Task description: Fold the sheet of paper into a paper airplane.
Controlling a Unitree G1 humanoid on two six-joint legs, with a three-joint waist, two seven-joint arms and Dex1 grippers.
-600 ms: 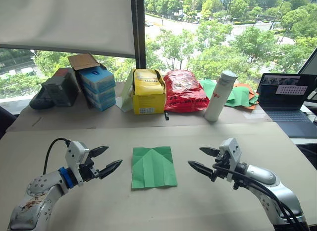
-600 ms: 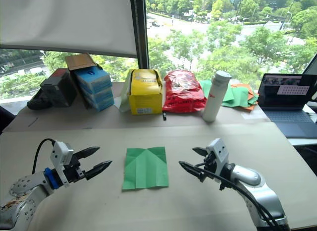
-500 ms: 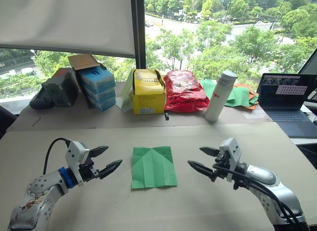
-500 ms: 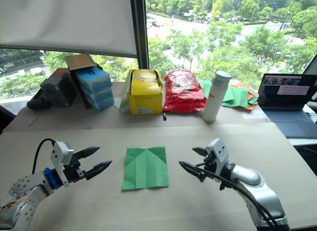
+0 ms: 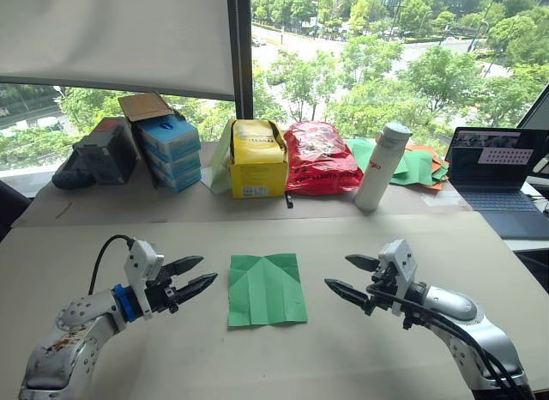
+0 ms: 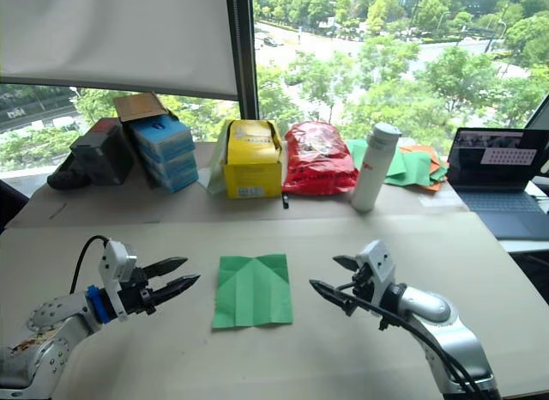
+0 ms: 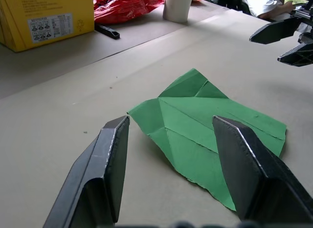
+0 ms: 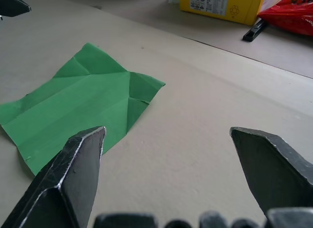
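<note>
Two grippers flank the sheet of paper point(image 5: 266, 289), which lies flat on the tan table point(image 5: 360, 357) at centre. The far two corners are opened out, with only diagonal creases left; the near edge is square. No airplane form yet.

Left gripper point(image 5: 196, 278): at 9 o'clock of the sheet, just beside its edge, not touching. Fingers apart with a modest gap, tips pointing toward the paper. In the left wrist view, the sheet's near corner sits between the two black fingers point(image 7: 105, 169); the tips hover above the table.

Right gripper point(image 5: 345, 276): at 3 o'clock of the sheet, a little further off, clear table between. Fingers spread wide, nothing held. It hovers above the table.

Back row along the window, at 12 o'clock of the sheet: yellow box point(image 5: 257, 160), red bag point(image 5: 319, 158), white bottle point(image 5: 382, 166) upright. Toward 10 o'clock, blue boxes point(image 5: 169, 151) stacked and a dark box point(image 5: 105, 151), its label unreadable. Behind the bottle, a pile of green and orange sheets point(image 5: 416, 166), partly hidden by it. Laptop point(image 5: 497, 178) at 2 o'clock, open, cut off by the picture's edge. A small black object point(image 8: 255, 30) lies by the yellow box; its kind cannot be made out.
</note>
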